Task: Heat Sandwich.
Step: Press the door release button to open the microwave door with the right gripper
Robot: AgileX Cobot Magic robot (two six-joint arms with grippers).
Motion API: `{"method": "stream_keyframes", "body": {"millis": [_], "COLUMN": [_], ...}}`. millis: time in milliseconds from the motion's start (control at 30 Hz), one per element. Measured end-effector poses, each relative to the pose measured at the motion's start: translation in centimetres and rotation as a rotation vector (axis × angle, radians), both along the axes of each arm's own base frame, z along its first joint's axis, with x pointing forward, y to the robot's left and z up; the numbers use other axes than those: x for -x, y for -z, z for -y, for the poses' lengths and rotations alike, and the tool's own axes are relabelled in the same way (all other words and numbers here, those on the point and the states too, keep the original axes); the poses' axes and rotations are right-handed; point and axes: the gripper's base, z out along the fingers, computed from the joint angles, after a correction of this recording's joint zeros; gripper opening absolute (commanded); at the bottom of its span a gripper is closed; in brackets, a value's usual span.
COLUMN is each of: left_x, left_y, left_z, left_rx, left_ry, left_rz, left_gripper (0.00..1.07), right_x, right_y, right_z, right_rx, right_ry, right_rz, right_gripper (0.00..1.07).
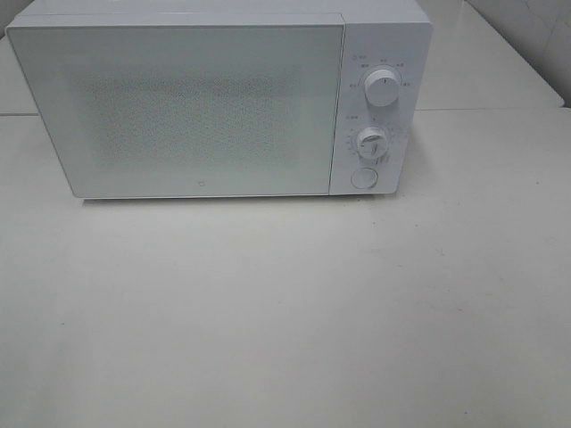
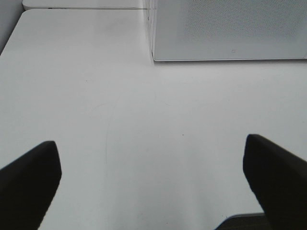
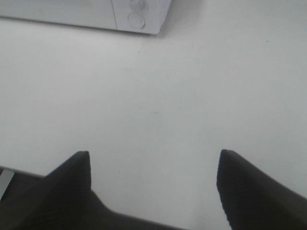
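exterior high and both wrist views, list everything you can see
microwave: one, white, far side of the table, door shut
knobs: two, white, microwave's right panel, one above the other
button: one, white, below the knobs
table: one, white, under the microwave
sandwich: none in view
left hand: one, black, open, above the table, holding nothing
right hand: one, black, open, above the table, holding nothing

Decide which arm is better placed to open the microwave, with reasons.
Probably right: the right gripper is open, empty, and faces the round button on the microwave; the left gripper faces the far corner of the door.
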Motion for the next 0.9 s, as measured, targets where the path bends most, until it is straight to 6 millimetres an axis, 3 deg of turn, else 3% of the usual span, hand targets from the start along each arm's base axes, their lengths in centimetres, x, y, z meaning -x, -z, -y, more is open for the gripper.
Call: {"method": "stream_keyframes", "body": {"millis": [167, 900], "left_x": [0.0, 0.0], "left_y": [0.0, 0.0], "left_z": [0.0, 0.0], "left_rx": [0.0, 0.0], "left_ry": [0.0, 0.0], "left_rz": [0.0, 0.0], "left_gripper": [0.98, 0.98], "right_x": [0.43, 0.16], "right_y": [0.01, 0.5], "right_z": [0.0, -0.07], "right_rx": [-0.015, -0.015], "right_ry": [0.089, 0.139], "right_rz": [0.117, 0.114], "right_gripper": [0.72, 0.72]}}
